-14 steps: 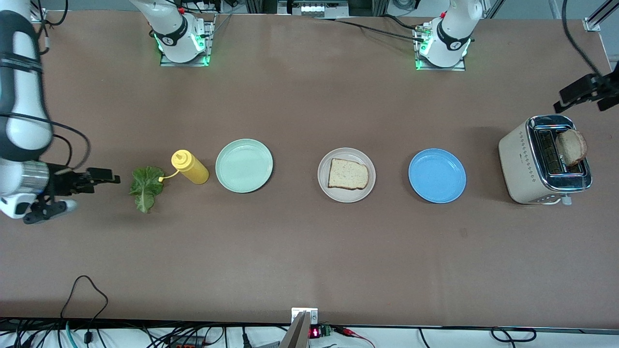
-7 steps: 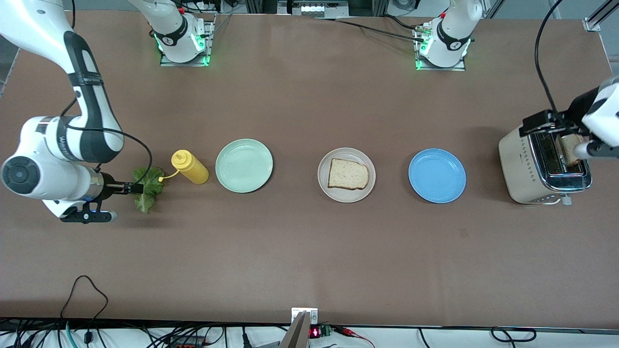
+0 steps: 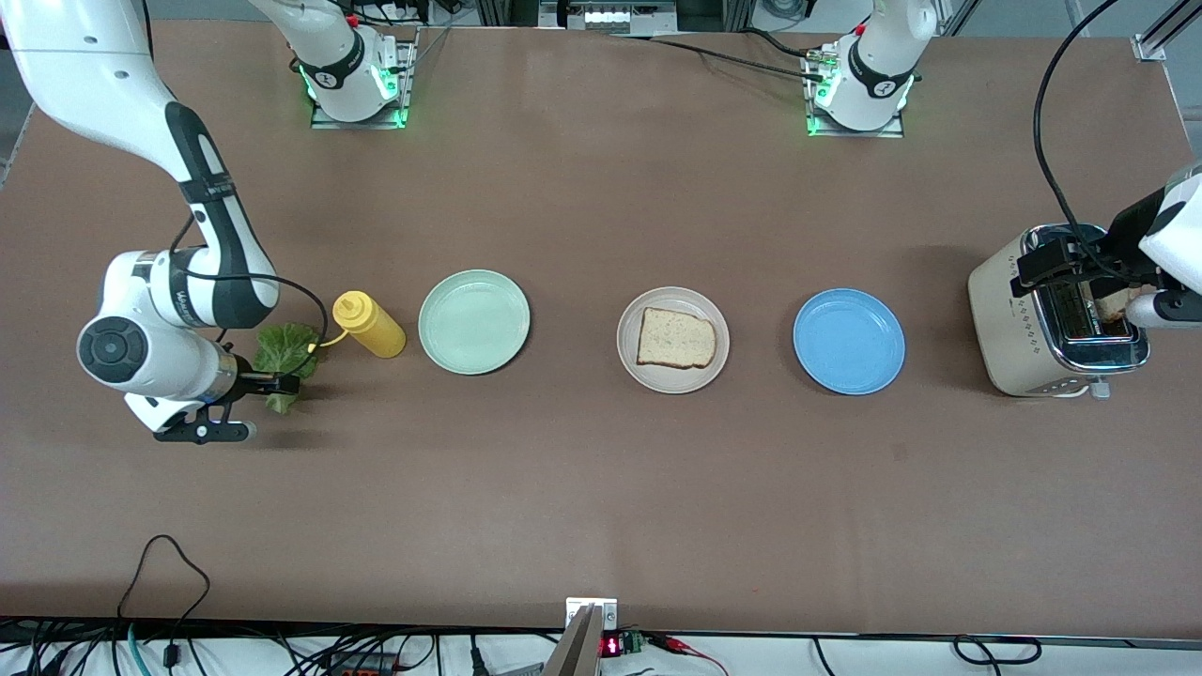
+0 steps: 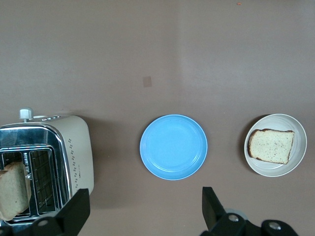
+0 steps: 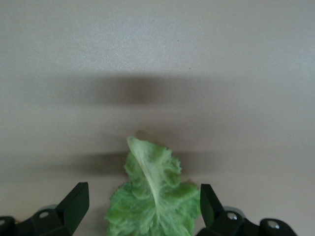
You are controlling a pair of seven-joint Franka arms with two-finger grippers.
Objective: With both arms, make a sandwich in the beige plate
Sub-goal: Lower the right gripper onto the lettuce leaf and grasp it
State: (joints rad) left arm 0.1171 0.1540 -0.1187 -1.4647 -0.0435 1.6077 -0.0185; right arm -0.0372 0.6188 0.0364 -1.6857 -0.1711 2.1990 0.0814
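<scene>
No sandwich is in view. The beige plate [image 3: 627, 324] [image 4: 275, 169] holds one bread slice [image 3: 676, 338] [image 4: 271, 145]. A green lettuce leaf [image 3: 286, 345] [image 5: 155, 196] lies on the table at the right arm's end. My right gripper [image 3: 277, 383] [image 5: 142, 206] is low over it, open, with a finger on each side of the leaf. A second slice [image 3: 1115, 305] [image 4: 12, 191] stands in the toaster [image 3: 1019, 319] [image 4: 69, 152]. My left gripper [image 3: 1047, 266] [image 4: 142, 211] hangs open over the toaster and holds nothing.
A yellow squeeze bottle [image 3: 369, 325] lies beside the lettuce, toward the beige plate. A mint-green plate [image 3: 474, 322] is between the bottle and the beige plate. A blue plate [image 3: 849, 341] [image 4: 173, 147] sits between the beige plate and the toaster.
The right arm has swung in from the table's end and brought its open gripper down over the lettuce. The left gripper has come in over the toaster.
</scene>
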